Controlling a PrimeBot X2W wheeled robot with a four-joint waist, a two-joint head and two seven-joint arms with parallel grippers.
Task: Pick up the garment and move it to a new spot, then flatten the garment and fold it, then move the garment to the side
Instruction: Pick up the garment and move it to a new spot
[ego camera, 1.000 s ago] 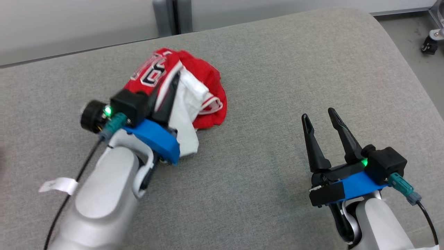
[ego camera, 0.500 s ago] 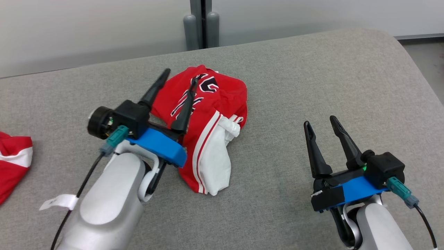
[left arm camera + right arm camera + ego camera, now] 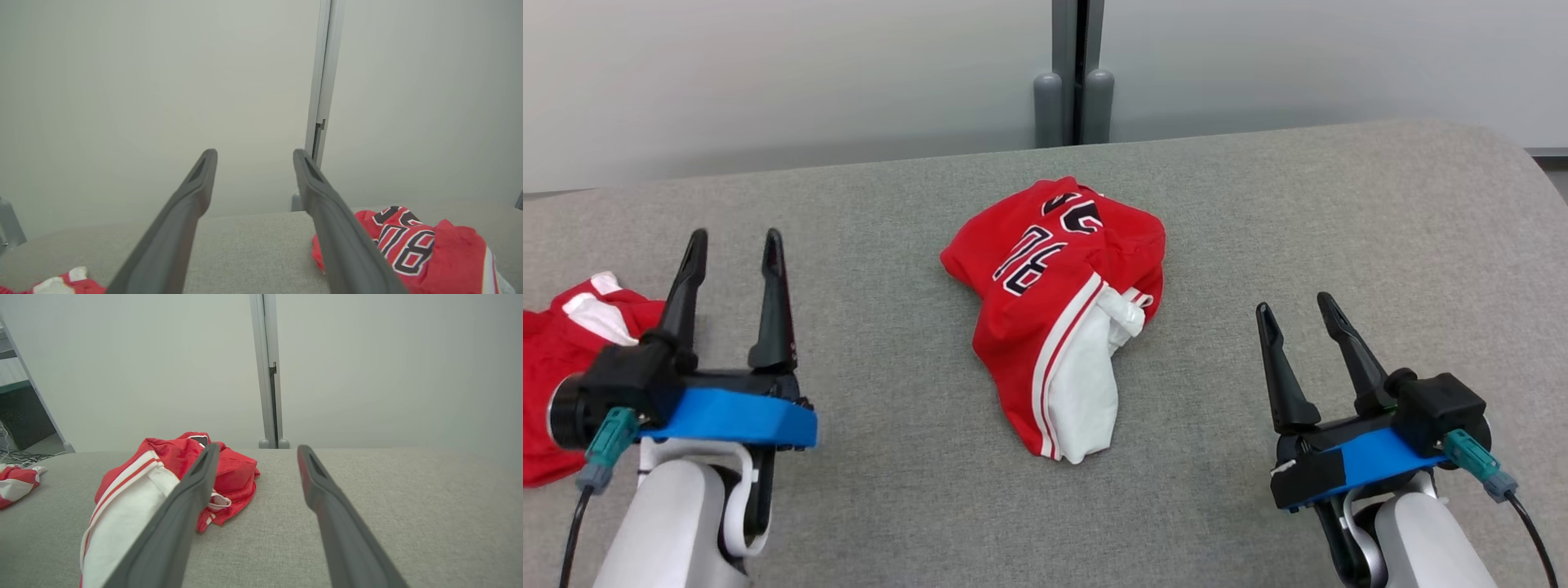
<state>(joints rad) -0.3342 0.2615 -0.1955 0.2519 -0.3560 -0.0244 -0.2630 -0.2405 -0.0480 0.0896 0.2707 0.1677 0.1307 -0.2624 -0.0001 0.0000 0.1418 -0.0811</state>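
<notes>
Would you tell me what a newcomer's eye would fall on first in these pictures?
A crumpled red-and-white jersey with dark numerals lies in the middle of the grey padded surface. The left gripper and the right gripper flank it, both open and empty. A second red garment lies at the surface's left edge.

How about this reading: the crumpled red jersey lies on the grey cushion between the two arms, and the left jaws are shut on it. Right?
Not quite. The left jaws stand open and empty, off to one side of the red jersey and not touching it, as the head view shows. The rest holds: it lies crumpled on the grey cushion.
</notes>
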